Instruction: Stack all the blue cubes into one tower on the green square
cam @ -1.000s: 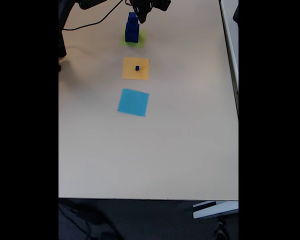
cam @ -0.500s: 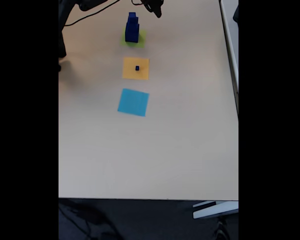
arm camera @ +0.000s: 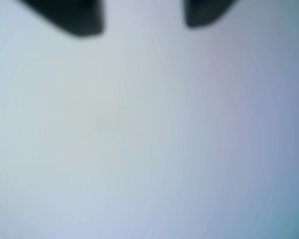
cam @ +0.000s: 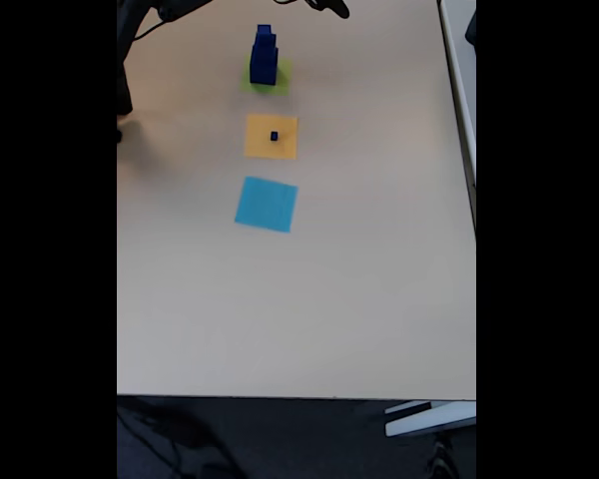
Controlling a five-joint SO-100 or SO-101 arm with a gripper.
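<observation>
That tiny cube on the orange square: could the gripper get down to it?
Probably yes. The tiny cube sits alone on the orange square, apart from the tower, and the gripper is open with nothing between its fingers.
</observation>
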